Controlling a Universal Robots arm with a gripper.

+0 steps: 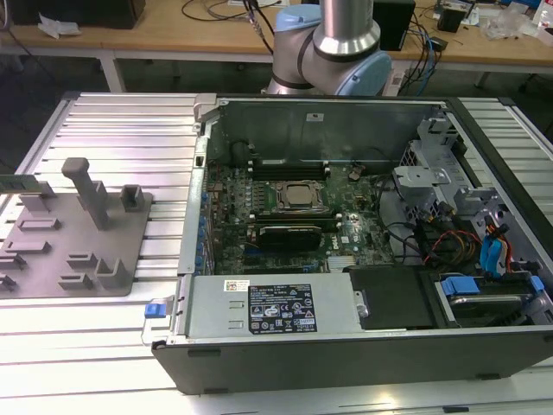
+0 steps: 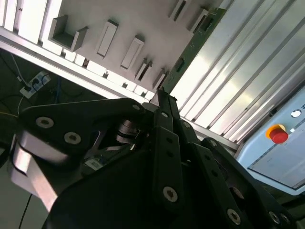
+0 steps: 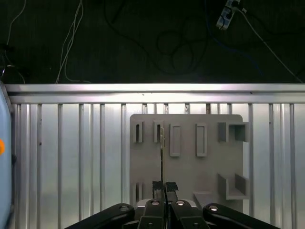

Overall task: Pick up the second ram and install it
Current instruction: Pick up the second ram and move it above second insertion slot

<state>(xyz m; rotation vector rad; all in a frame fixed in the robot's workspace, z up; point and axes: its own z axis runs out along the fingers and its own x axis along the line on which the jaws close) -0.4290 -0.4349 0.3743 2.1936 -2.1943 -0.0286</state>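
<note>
From my console the gripper [image 3: 165,186] reads as pressed together on the second ram. In the first wrist view its two pads [image 3: 158,185] meet with barely a dark seam between them, and the second ram's edge sits in that seam. The second ram [image 3: 162,157] is held in the gripper above the grey tray [image 3: 190,171], edge-on to the camera, so from above I get it as a thin line. That line is what matters. It runs straight out from the gripper's tip toward the tray's row of narrow slots [image 3: 175,140], in the same plane as the seam. I judge the closing direction to be square across the stick's flat faces, with no wrist turn called for. In the second wrist view the second ram [image 2: 196,44] shows as a green strip along the tray's edge, its near end in the tip of the gripper [image 2: 161,94]. I take that closeness for contact, not just line of sight. In the exterior view the second ram [image 1: 22,183] is held above the tray at the exterior view's far left. The computer case [image 1: 328,121] lies well apart, toward the exterior view's right. So the stick sits in the claw, lengthwise in line with it, and the pads are shut on it.
</note>
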